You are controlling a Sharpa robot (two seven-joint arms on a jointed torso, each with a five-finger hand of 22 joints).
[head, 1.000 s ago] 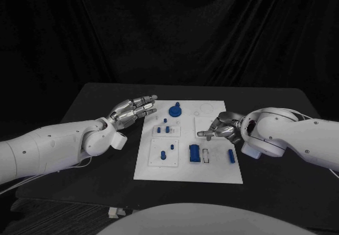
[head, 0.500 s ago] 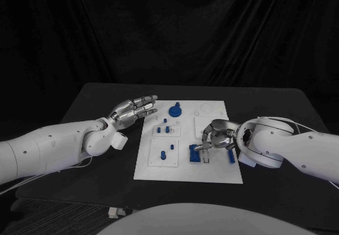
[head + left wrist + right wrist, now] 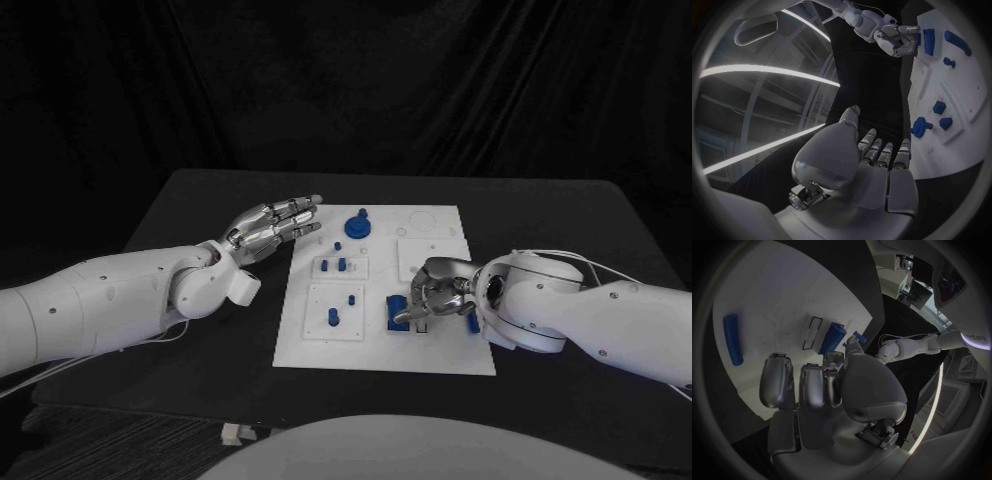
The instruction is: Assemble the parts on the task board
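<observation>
- The left hand (image 3: 271, 226) hovers at the upper left of the task board (image 3: 384, 345), just off its edge over the black desk (image 3: 202, 200); its fingers (image 3: 296, 205) are stretched out and apart, holding nothing and touching nothing (the left wrist view shows the same flat, empty palm (image 3: 861, 170)).
- The right hand (image 3: 440, 293) hovers well above the board's lower right area, fingers (image 3: 811, 385) curled downward, their tips above the blue block (image 3: 395, 312) and the pale slot (image 3: 421, 318) just beside it. Whether they actually grip a part – I cannot tell.
- In the right wrist view the block (image 3: 832, 338) and slot (image 3: 811, 333) lie just past the fingertips, with a long blue bar (image 3: 733, 339) lying apart on the white plate.
- Against the earlier frames: a second ago the right hand was higher on the board, near its right edge; it has since moved level toward me over the block area, hiding part of the bar. The left hand has not moved.
- Count in the head view: one board, one round blue knob (image 3: 358, 224) at its top, two short pegs (image 3: 333, 265) side by side, one oval peg (image 3: 333, 317) at lower left, one block – smaller blue dots are too small to count surely.
</observation>
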